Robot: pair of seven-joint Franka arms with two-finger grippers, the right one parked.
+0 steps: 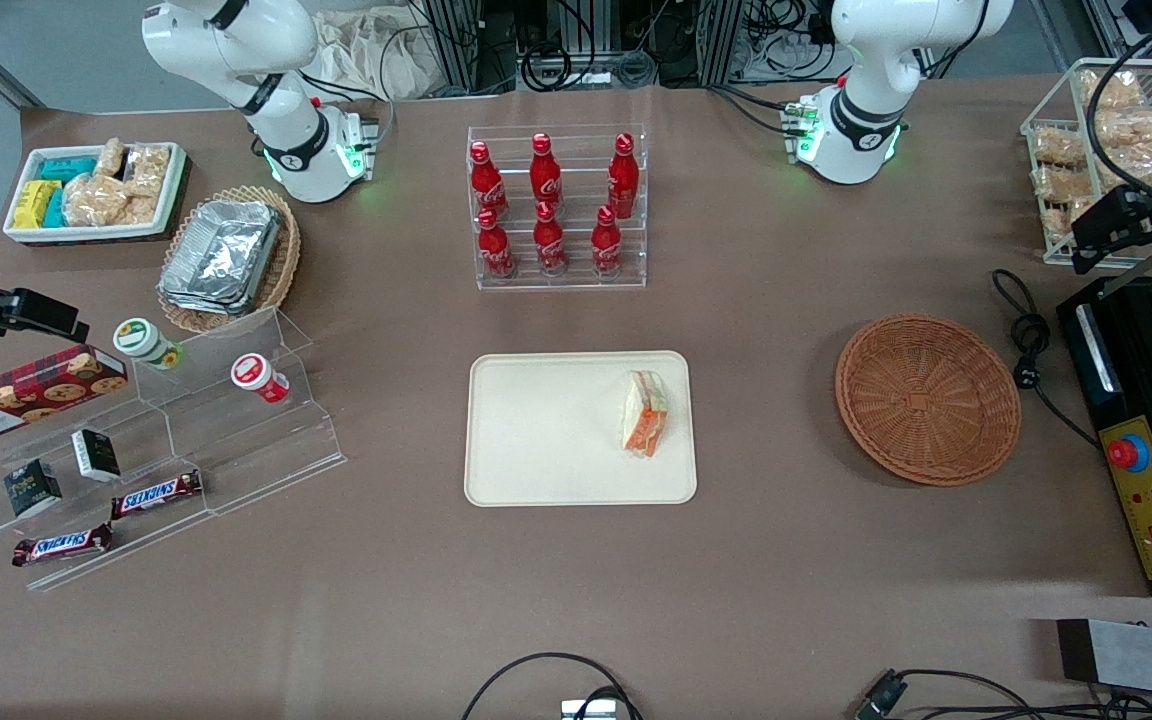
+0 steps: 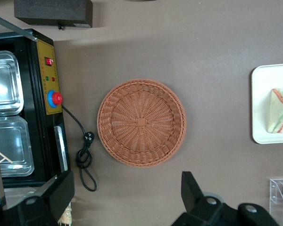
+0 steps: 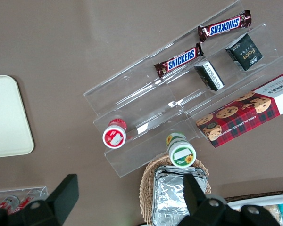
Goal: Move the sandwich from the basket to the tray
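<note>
Cream-beige flat rectangular tray (image 1: 556, 430) holds the small triangular wrapped sandwich (image 1: 644, 412) at its 3 o'clock edge in the front view. The sandwich's long axis runs from 12 to 6 o'clock. Its bread is pale, with orange and green filling at the cut edge. The round reddish-brown wicker basket (image 1: 926, 398) at 3 o'clock from the tray is empty. The left arm's gripper (image 2: 127, 200) hangs above the table near the basket, well apart from the sandwich, fingers (image 2: 194, 188) spread and grasping nothing. I judge no further pick is needed.

tray (image 2: 269, 106) and sandwich (image 2: 282, 110) cut by wrist frame edge; gripper (image 2: 127, 197) fingertips only partly visible, apparently spread wide.
</note>
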